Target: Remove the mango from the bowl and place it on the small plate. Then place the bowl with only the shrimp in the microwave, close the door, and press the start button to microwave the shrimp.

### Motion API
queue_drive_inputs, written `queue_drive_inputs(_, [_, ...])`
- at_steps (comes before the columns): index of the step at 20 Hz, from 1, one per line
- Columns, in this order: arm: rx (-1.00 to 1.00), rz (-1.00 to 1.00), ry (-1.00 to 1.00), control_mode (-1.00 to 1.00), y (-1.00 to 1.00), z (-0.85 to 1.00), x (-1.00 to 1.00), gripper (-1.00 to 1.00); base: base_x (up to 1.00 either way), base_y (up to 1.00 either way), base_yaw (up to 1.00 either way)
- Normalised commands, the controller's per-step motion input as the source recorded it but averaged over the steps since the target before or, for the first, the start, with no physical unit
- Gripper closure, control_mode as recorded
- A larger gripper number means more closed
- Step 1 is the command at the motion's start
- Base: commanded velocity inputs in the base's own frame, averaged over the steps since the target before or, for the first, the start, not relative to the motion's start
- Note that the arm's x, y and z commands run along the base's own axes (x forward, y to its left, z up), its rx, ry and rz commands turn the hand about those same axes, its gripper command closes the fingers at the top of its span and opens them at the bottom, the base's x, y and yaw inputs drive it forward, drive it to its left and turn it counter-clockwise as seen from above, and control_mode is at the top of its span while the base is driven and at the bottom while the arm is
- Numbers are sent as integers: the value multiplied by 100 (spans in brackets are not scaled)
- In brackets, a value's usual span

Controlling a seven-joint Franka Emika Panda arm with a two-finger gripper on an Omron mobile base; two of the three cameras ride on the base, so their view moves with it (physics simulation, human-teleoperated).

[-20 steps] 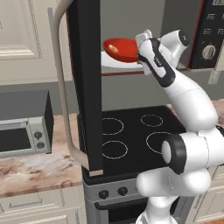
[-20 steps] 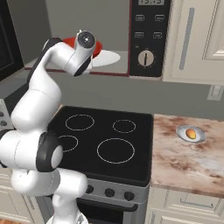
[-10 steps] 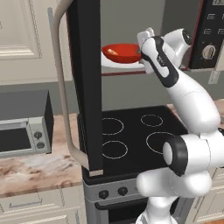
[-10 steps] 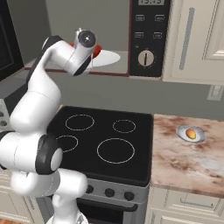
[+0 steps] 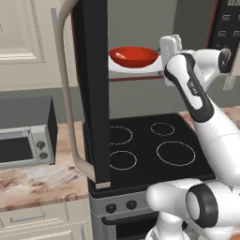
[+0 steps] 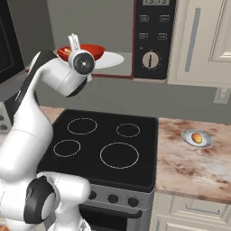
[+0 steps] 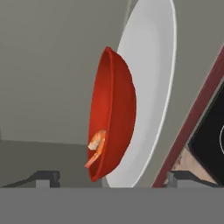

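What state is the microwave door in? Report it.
Open. The door stands swung out edge-on over the stove, its beige handle facing left, and the bowl sits in plain view inside the microwave.

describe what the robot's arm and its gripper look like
The arm is glossy white, built of rounded segments with dark grey-black bands and round caps at the joints. The gripper is a white block; in the hand view its fingertips are small and dark. No cables show, but a small logo marks the dark band near the wrist.

The bowl (image 5: 133,56) is sitting on the microwave (image 6: 153,40) turntable, the shrimp (image 7: 97,142) lying in it. The mango (image 6: 196,137) is resting on the small plate (image 6: 205,142) on the worktop (image 6: 194,164), right of the stove (image 6: 113,149).
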Motion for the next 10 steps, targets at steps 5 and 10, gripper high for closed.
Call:
queue_drive_inputs(5, [-8, 5, -27, -100, 0, -68, -100, -100, 0, 0, 0])
queue_drive_inputs(10, [-13, 1, 6, -100, 0, -51, -20, -100, 0, 0, 0])
